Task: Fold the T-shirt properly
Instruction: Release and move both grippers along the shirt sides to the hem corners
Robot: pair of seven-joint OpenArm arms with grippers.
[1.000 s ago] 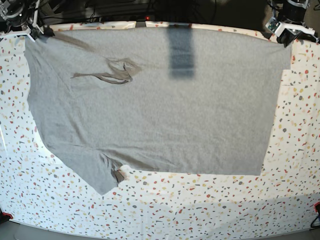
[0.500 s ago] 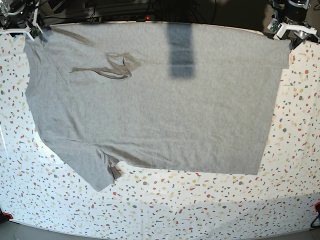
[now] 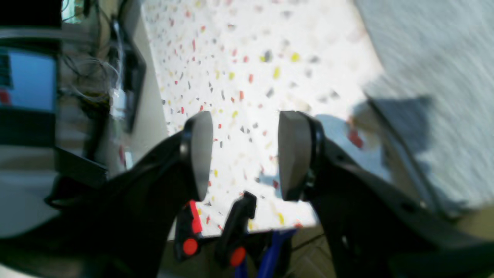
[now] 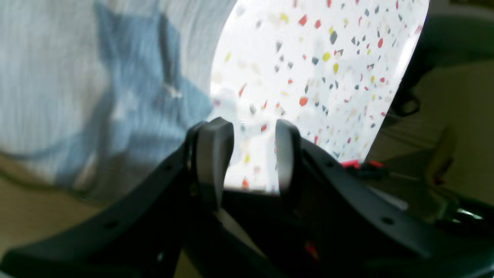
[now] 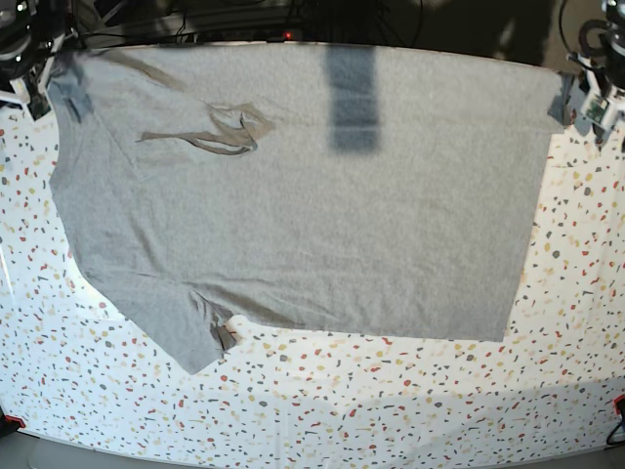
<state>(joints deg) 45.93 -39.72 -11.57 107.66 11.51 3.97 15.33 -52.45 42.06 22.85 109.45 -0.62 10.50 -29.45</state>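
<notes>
In the base view, the T-shirt (image 5: 303,205) lies spread nearly flat across the upper and middle part of the speckled table (image 5: 391,401), plain side up, collar toward the upper left and one sleeve pointing to the lower left. It looks like thin, limp cotton: light, and likely to drape and wrinkle, so it is best taken by pinching edges or corners, such as the hem corners at right or the shoulder seams at left. The right gripper (image 5: 24,68) sits at the upper left corner, the left gripper (image 5: 596,93) at the upper right, each just beside a far corner of the cloth.

In the left wrist view, the left gripper (image 3: 245,154) points down at bare table with its pads clearly apart and nothing between them; the shirt fills the upper right.

In the right wrist view, the right gripper (image 4: 249,154) also stands parted and empty over bare table, with grey cloth at the left. The view is blurred, so how near the fabric it is remains uncertain.
</notes>
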